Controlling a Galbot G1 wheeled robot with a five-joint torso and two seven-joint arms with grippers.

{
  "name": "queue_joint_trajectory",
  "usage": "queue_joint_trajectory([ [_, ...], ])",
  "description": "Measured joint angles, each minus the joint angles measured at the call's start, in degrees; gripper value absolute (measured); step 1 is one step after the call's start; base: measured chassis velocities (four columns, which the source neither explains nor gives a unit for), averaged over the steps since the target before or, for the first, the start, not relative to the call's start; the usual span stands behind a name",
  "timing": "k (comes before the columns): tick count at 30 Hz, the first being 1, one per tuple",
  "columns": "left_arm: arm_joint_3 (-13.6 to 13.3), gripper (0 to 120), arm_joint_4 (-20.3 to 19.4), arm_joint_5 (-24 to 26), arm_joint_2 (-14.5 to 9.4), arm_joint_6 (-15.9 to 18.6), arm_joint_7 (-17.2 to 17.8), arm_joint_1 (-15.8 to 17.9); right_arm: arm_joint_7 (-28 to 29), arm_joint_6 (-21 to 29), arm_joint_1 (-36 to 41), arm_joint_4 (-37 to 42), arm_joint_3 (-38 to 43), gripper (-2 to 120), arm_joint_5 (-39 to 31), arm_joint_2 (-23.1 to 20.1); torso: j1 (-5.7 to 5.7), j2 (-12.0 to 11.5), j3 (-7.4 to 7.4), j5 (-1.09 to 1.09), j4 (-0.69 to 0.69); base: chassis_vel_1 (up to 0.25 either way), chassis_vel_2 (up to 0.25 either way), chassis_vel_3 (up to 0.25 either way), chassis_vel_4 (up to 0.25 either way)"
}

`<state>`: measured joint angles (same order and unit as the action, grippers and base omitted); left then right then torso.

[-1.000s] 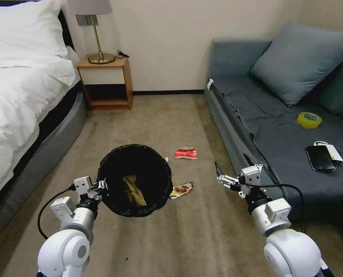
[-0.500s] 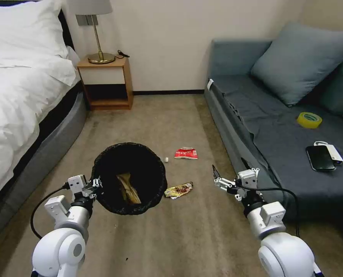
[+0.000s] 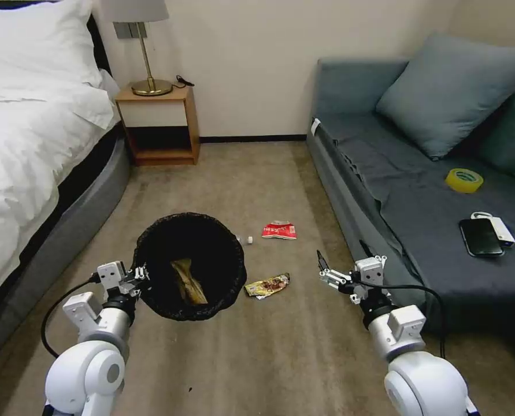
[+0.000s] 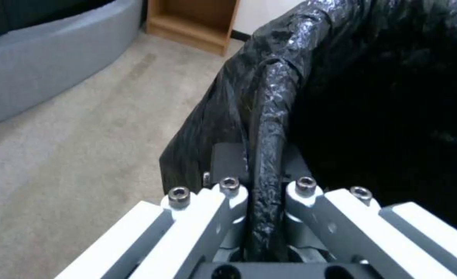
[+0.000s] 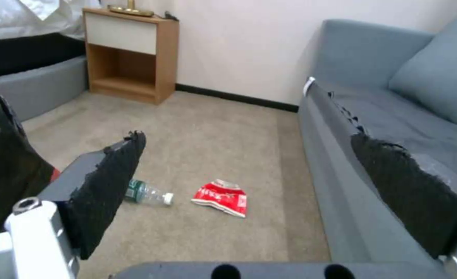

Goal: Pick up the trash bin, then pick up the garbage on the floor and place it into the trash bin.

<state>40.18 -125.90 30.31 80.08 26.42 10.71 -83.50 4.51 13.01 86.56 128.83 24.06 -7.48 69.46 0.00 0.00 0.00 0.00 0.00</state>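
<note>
Since a second ago, the trash bin (image 3: 189,266) has been carried a little to the left, so the yellow-brown wrapper (image 3: 267,285) is uncovered on the floor. Its bagged rim is pinched tight by the left gripper (image 4: 263,193), keeping the mouth up for dropping. A brown paper bag (image 3: 188,281) lies inside. The right gripper (image 3: 326,267) is held spread wide, near the sofa (image 3: 396,196). The red packet (image 3: 279,230) and bottle (image 5: 147,193) lie farther off.
</note>
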Motion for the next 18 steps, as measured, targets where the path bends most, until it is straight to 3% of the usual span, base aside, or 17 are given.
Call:
queue_joint_trajectory([
  [18,1.9,4,0.7,-0.2,-0.2,-0.8,0.6,0.5,-0.4,0.5,-0.7,-0.9,-0.4,100,0.2,-0.2,0.0,0.0,0.01,0.0,0.0,-0.056,0.064,0.06,-0.064],
])
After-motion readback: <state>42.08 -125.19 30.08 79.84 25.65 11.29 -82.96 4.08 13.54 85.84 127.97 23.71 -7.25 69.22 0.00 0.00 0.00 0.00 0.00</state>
